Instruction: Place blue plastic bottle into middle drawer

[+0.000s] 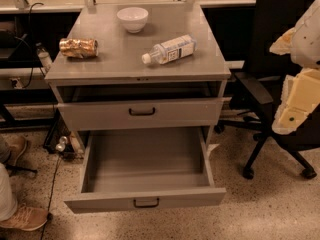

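Plainly open middle drawer point(145, 198); pincer point(294, 115) perhaps far right.

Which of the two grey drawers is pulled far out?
The lower wide grey metal drawer, its tray exposed; the taller-fronted drawer above is barely out. Gripper sits at the right edge.

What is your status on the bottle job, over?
Gripper at right edge, off the cabinet. Blue plastic bottle lying on cabinet top, ungripped. Middle drawer pulled open. Nothing in the way.
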